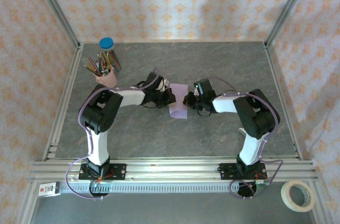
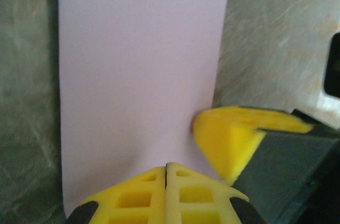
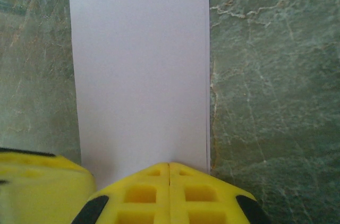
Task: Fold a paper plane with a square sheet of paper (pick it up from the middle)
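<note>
Lying before right end effector (image 3: 169, 170), paper (image 3: 141, 70)

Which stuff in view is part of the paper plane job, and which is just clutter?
Job: lilac paper sheet, folded narrow; left hand; right hand.
Lying about: pink pencil cup; blue-lidded jar; tape roll.

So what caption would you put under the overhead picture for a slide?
Two arms meet mid-table, left and right jaws shut on a folded lilac sheet of paper; pencil cup behind.
</note>
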You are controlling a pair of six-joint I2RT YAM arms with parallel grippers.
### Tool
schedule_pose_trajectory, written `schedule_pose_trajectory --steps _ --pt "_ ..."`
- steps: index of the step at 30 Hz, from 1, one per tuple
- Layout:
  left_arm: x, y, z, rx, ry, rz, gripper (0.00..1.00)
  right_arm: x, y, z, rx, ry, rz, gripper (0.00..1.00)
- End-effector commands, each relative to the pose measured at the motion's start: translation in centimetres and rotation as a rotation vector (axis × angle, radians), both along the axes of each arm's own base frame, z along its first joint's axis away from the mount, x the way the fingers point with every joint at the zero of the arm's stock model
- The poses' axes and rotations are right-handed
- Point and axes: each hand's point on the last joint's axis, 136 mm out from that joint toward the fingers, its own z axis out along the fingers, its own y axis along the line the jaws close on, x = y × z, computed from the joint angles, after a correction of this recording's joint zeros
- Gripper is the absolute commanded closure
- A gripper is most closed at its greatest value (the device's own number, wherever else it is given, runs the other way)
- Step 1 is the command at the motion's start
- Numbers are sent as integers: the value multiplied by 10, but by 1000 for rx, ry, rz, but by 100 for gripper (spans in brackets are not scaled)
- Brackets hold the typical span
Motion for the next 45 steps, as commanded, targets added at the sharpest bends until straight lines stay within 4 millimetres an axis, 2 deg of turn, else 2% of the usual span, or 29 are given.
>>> schedule_pose_trajectory --steps 1,6,13,16,18,22,25,29,32,35,39,45 --pt "-4 -1 2 -11 2 2 100 -117 -105 -113 -476 446 -71 98" --pt "-13 18 -21 113 31 12 100 -118 -106 -114 -484 450 -71 98" --pt "-24 59 -45 228 63 47 100 -119 -110 -114 -504 447 -76 98" --pt "-24 68 -30 223 14 53 100 -118 -110 -114 -502 444 -79 97" --pt "-20 67 -14 208 -30 48 100 -117 -109 -113 -500 441 -80 98" --pt "-10 38 37 80 -151 19 100 -117 -110 -114 -500 437 -79 98" --pt "-11 13 52 8 -168 -1 100 -118 -110 -115 -500 437 -79 97" --pt "-17 -5 33 -12 -110 -7 100 -119 -110 -116 -495 436 -81 98" --pt "-23 -4 13 21 -65 1 100 -119 -110 -116 -493 437 -83 98" --pt "-30 12 -12 107 -25 26 100 -119 -111 -116 -502 435 -84 98" --pt "-40 34 -33 183 23 64 100 -119 -112 -116 -505 432 -87 98" --pt "-46 68 -39 297 32 134 100 -117 -112 -116 -507 429 -89 98"
